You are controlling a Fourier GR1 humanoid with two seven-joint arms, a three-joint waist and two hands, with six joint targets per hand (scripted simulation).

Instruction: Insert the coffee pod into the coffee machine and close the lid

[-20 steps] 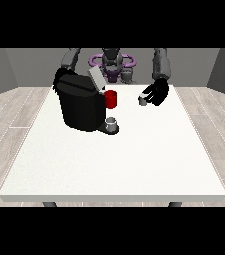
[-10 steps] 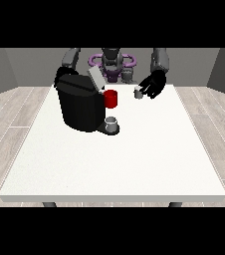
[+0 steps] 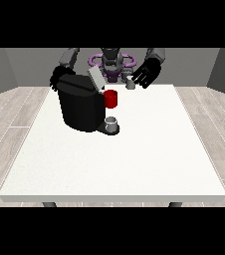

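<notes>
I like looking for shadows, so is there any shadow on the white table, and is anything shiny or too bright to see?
In the front view, the table is evenly lit with no glare; only a faint dark patch lies under the coffee machine; the black hand at the view's right is too dark to show detail.

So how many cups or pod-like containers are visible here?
3: a red cup at the coffee machine's front, a grey cup on its drip tray, and a grey coffee pod by the hand at the view's right.
</notes>
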